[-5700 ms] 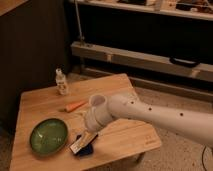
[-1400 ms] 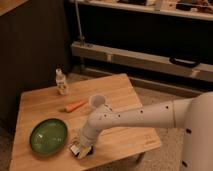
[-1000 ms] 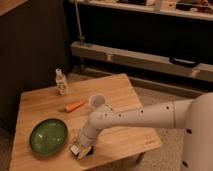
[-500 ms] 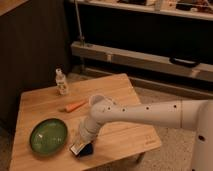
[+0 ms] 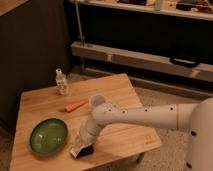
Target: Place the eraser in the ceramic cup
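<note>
Hovering low at the front edge of the worktop point(image 5: 37, 105), the gripper point(image 5: 82, 145) sits over the eraser point(image 5: 75, 151) and blue pad point(image 5: 88, 149), ceramic cup point(image 5: 96, 101) mid-worktop behind, jaws' spread impossible to tell.

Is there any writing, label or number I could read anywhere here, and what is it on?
No text here can be read.
Bottle: whatever is on it is too blurred to read.
Eraser, by the gripper near the front edge of the table: no legible print.
</note>
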`<state>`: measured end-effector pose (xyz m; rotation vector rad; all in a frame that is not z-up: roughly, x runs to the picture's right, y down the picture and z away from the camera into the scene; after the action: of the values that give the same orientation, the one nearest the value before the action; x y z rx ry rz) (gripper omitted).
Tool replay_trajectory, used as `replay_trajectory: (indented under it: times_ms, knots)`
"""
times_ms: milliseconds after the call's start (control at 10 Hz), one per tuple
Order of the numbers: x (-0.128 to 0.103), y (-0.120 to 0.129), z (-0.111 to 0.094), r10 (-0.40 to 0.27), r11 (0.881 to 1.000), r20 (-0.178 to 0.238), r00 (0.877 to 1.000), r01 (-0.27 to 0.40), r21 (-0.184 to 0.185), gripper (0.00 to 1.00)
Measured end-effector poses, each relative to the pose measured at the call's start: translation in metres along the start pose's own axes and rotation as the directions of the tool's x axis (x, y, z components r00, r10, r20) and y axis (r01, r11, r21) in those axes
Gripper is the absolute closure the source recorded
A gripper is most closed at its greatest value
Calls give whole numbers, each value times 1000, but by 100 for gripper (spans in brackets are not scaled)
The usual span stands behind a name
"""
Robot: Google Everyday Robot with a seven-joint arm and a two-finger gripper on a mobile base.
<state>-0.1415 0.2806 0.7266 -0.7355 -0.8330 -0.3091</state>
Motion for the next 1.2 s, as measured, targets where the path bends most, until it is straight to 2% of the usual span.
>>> replay_trajectory:
  times_ms: [200,300,600,1200]
  knots:
    - [5,3,1,-5,1000,-14,1000,5,-7,25]
    - [5,4,0,-1,1000,-12,1000,1,-9,20]
    - [0,4,-10,-3,1000,16,1000,3,8,20]
    - [2,1,1,7,1000,17,1000,-8,13,21]
